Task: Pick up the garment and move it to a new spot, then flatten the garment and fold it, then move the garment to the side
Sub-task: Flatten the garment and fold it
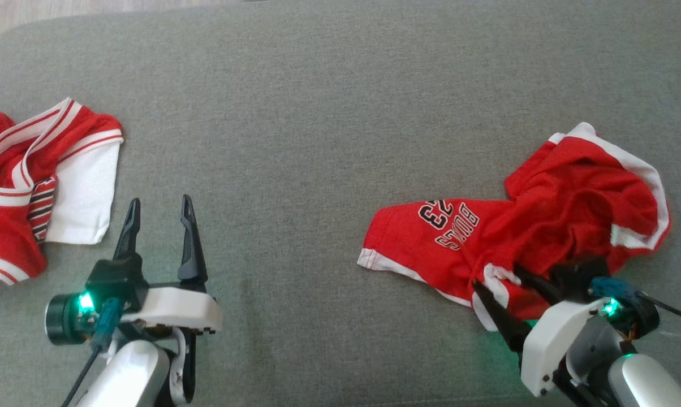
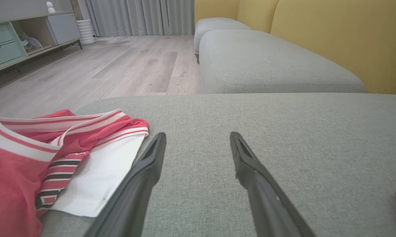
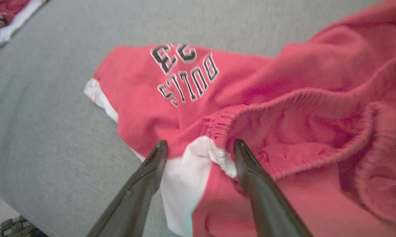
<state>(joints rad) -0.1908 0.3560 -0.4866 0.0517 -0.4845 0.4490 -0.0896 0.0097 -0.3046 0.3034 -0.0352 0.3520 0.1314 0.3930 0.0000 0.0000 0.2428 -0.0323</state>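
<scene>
The garment (image 1: 567, 198), red shorts with white trim and "BULLS 23" print, lies crumpled at the right of the grey cushion (image 1: 318, 113). My right gripper (image 1: 498, 278) is open at its near edge. In the right wrist view the right gripper (image 3: 200, 144) has its two fingers either side of the white side stripe and elastic waistband of the shorts (image 3: 145, 82), jaws apart and not closed on the cloth. My left gripper (image 1: 160, 201) is open over bare cushion at the lower left, with nothing between the fingers of the gripper (image 2: 198, 136).
A second red and white garment (image 1: 12, 164) lies bunched at the left edge, just left of my left gripper, with its white panel (image 2: 96, 177) beside the left finger. Beyond the cushion are wooden floor (image 2: 119, 65), another grey seat (image 2: 267, 62), a yellow backrest (image 2: 342, 36).
</scene>
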